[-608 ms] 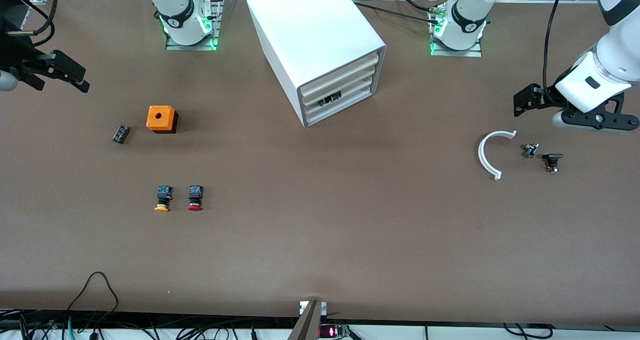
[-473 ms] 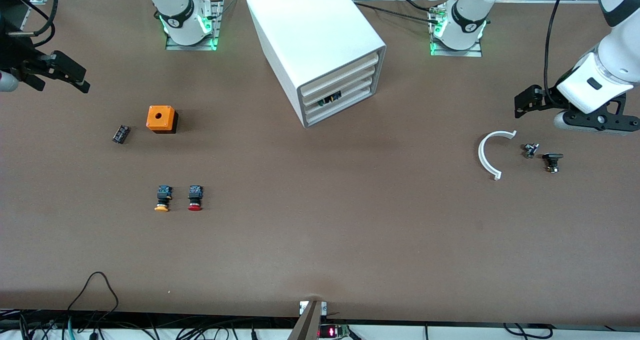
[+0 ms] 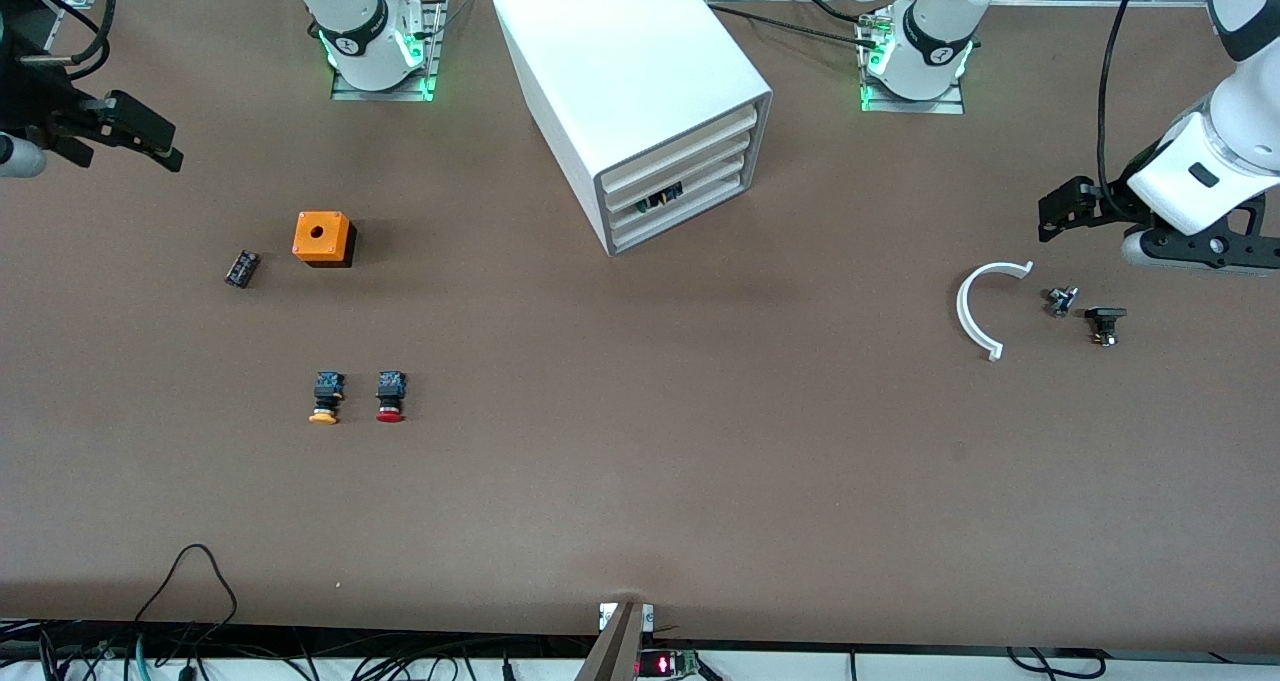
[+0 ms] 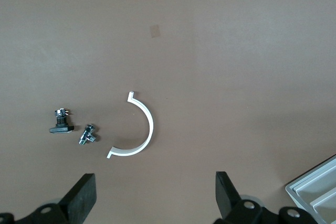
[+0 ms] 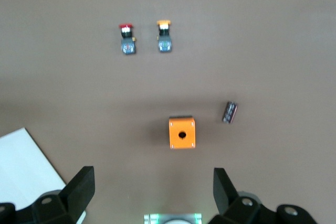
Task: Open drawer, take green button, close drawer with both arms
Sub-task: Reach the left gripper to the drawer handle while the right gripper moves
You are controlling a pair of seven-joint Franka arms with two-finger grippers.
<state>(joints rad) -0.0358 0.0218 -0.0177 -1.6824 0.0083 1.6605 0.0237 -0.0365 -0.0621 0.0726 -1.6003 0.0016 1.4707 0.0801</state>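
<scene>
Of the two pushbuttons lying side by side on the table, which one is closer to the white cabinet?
The red-capped pushbutton. It lies toward the cabinet, while the yellow-capped pushbutton beside it sits toward the right arm's end of the table.

Cabinet (image 4: 315, 190) cut off at frame corner; dark item inside drawer (image 3: 660, 199) mostly hidden, unidentifiable.

orange box (image 3: 322, 237) | yellow button (image 3: 325, 398) beside red button (image 3: 390, 397) | white arc (image 3: 982, 307) | possibly a capacitor (image 3: 241, 268)

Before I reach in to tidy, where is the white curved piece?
In the front view, the white curved piece lies on the table toward the left arm's end, beside a small screw.
</scene>
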